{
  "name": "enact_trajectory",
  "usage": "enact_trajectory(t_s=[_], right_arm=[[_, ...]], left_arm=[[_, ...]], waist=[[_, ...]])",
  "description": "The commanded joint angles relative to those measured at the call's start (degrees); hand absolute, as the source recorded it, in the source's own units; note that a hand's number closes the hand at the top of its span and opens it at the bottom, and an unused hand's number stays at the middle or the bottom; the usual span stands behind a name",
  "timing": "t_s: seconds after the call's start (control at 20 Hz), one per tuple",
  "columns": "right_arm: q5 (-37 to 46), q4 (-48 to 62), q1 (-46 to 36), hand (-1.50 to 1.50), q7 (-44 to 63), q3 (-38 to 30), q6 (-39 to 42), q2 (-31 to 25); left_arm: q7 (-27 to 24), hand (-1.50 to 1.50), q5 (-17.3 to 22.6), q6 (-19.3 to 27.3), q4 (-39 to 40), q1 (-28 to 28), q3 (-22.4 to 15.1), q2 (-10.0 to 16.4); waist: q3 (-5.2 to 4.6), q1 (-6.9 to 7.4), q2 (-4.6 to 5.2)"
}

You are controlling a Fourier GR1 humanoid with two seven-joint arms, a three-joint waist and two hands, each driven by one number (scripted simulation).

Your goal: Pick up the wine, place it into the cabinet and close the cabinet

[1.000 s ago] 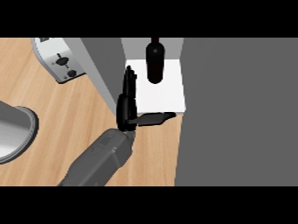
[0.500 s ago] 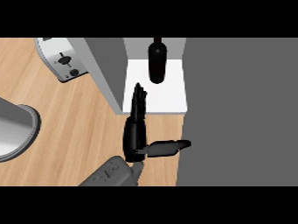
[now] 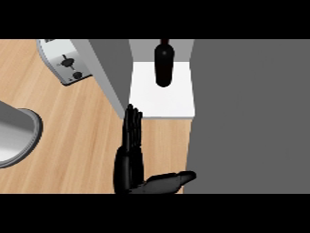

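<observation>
The wine (image 3: 164, 63), a dark bottle, lies or stands on the white shelf (image 3: 162, 102) inside the open cabinet, at the top centre. Nothing touches it. My left hand (image 3: 132, 150) is open below the shelf, seen edge-on over the wooden counter, fingers straight and pointing at the shelf's front left corner, thumb stuck out to the right. Its fingertips reach just past the shelf's edge. A broad grey cabinet panel (image 3: 258, 118) fills the right side. My right hand does not show.
A silver toaster (image 3: 67, 61) stands at the upper left, against the cabinet's grey side wall (image 3: 110, 68). A large metal pot (image 3: 6, 136) sits at the left edge. Bare wooden counter (image 3: 77, 136) lies between the pot and my hand.
My left hand has drawn back from the shelf toward the lower edge, and its forearm has left the view. The bottle has stayed in the cabinet.
</observation>
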Motion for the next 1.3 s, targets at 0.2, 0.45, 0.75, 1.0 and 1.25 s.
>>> enact_trajectory(t_s=[0.2, 0.45, 0.75, 1.0, 1.25], right_arm=[[-6.8, -5.3, -1.8, -1.50, 6.5, -1.4, 0.2, -1.7], [-7.9, -4.4, 5.7, 1.50, 1.2, 1.2, 4.9, -0.3], [-5.5, -4.7, 2.7, 1.50, 3.8, 4.1, 6.5, -1.1], [-11.3, -8.9, 8.9, 1.50, 6.2, 6.2, 8.4, -1.1], [-10.8, -8.2, 13.5, 1.50, 7.8, 13.4, 7.6, 2.1]], left_arm=[[2.1, -1.50, -4.8, 1.9, -16.5, 10.6, -5.4, 7.2], [1.3, -1.50, -5.0, -3.7, -23.4, 16.6, -6.3, 15.0], [1.8, -1.50, -3.5, -9.6, -28.6, 19.5, -2.0, 21.8], [1.9, -1.50, -1.9, -11.6, -33.9, 23.9, -0.2, 26.1], [1.3, -1.50, 2.8, -15.9, -35.3, 26.4, 9.0, 31.2]], waist=[[-0.04, 0.25, 0.01], [-0.01, 0.01, 0.02], [-0.05, 0.11, 0.07], [-0.07, -0.17, -0.10], [-0.09, -0.09, -0.12]])
